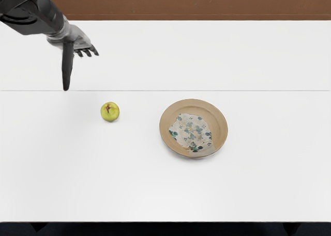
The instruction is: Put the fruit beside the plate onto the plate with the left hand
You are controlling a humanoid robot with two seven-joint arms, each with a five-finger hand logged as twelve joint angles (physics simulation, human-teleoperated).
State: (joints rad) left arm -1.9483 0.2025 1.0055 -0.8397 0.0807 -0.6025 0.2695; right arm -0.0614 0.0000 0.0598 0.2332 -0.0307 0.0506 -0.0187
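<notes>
Quick note from my end of the remote session. The apple sat on the table to the left of the plate, near it but not touching, stem side up afaict. Left hand hung well off to the plate's upper left, farther out than the apple, holding nothing, fingers loose w/ one long digit pointing down. So imo the step was the reach, grab not yet started. My plan: bring the hand down over the apple from above, spread the fingers wide bc it's round and would prob roll on a nudge, close around its middle, then lift clear of the rim b4 moving over the plate's patterned center. Right arm wasn't in shot.
</notes>
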